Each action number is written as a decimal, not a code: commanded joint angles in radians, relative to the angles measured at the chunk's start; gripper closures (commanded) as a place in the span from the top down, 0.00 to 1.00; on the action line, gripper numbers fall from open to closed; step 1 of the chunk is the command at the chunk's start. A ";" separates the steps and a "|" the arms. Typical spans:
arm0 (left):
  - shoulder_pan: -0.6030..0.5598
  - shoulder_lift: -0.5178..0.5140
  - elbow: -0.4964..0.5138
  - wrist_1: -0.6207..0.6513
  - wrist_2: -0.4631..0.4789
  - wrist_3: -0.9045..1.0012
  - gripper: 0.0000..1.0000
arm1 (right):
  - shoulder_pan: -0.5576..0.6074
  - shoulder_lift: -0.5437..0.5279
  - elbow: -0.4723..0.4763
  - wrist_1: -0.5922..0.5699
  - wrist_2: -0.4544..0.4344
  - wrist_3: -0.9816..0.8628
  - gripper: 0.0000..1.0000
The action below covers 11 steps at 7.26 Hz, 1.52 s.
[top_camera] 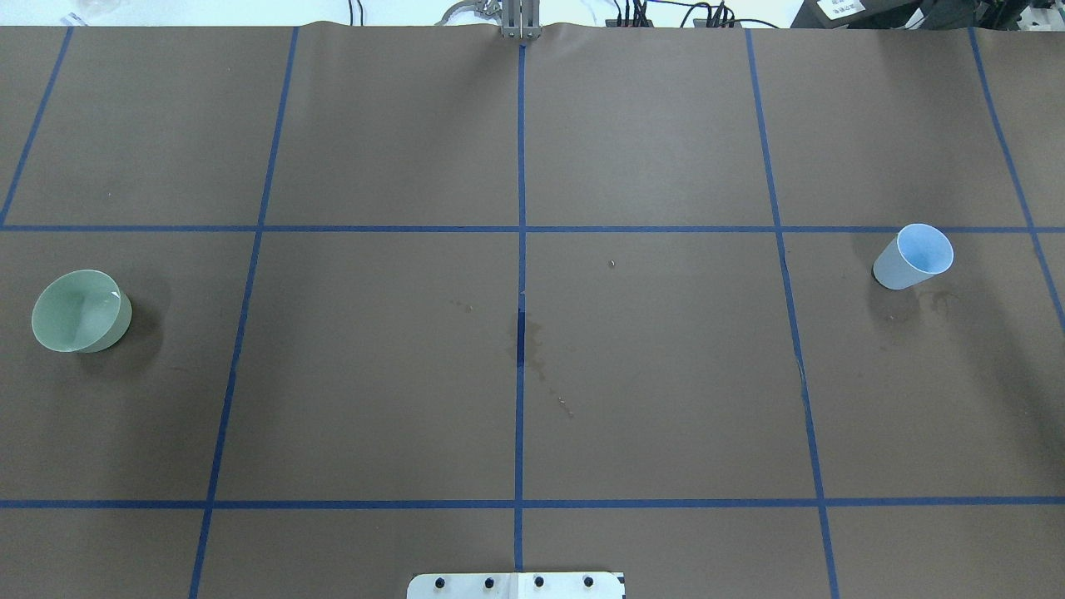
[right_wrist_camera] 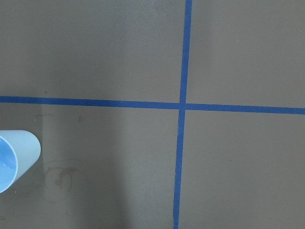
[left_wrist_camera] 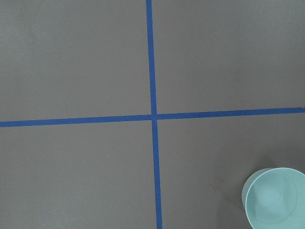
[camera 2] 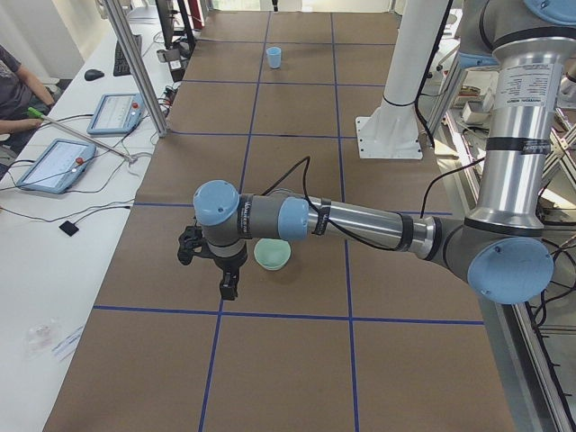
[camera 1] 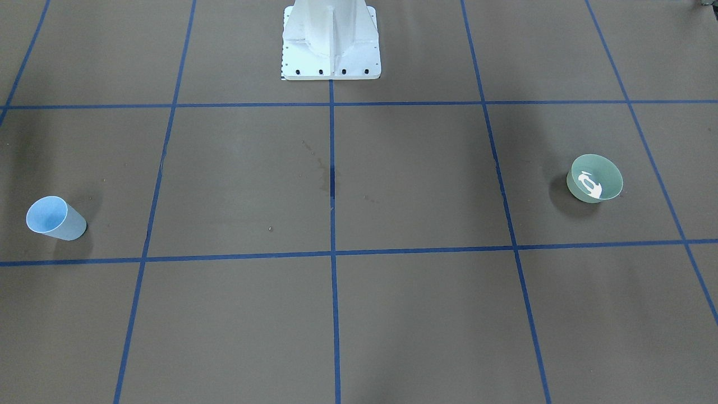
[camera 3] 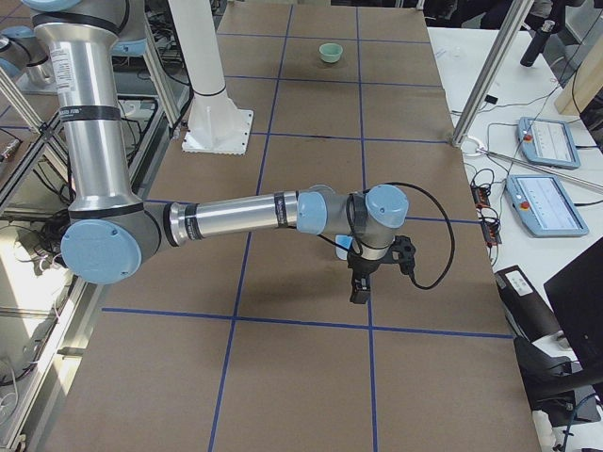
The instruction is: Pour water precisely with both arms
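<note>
Where the front-facing camera looked down across the brown counter (camera 1: 420,314), a pale blue cup (camera 1: 55,219) stood upright near the picture's left edge, on the robot's right side. A pale green bowl (camera 1: 595,178) stood well apart from it near the picture's right edge, on the robot's left side. White glints inside the bowl marked the water (camera 1: 590,186). Blue tape lines (camera 1: 332,252) split the counter into squares. A white pedestal base (camera 1: 331,45) stood at top centre, and faint stains (camera 1: 328,182) lay along the middle line.

From overhead, the bowl (top_camera: 80,311) sat at far left and the cup (top_camera: 913,256) at far right, each in its own taped square.

From the left end of the counter, the left arm (camera 2: 360,220) reached out low and level. The left claw (camera 2: 209,270) pointed down above the counter, just beside the bowl (camera 2: 272,254). Whether its fingers were apart or together could not be told. The cup (camera 2: 274,58) showed small at the far end.

From the right end, the right arm (camera 3: 236,218) reached out the same way, and the right claw (camera 3: 367,278) pointed down. Its finger state could not be told either. The bowl (camera 3: 330,52) showed small at the far end.

The left wrist camera showed a tape crossing, with the bowl (left_wrist_camera: 276,198) cut off at the lower right corner.

The right wrist camera showed another crossing, with the cup (right_wrist_camera: 16,160) cut off at the left edge and a faint ring stain (right_wrist_camera: 64,174) beside it.
</note>
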 commanded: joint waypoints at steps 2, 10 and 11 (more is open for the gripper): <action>-0.001 0.009 -0.025 0.000 -0.001 -0.003 1.00 | -0.002 0.008 -0.005 0.003 -0.010 0.001 1.00; -0.001 0.010 -0.048 0.002 0.002 0.000 1.00 | 0.000 0.002 -0.011 0.003 -0.009 -0.003 1.00; 0.000 0.009 -0.041 0.000 0.003 0.002 1.00 | -0.002 0.002 -0.013 0.003 -0.007 0.000 1.00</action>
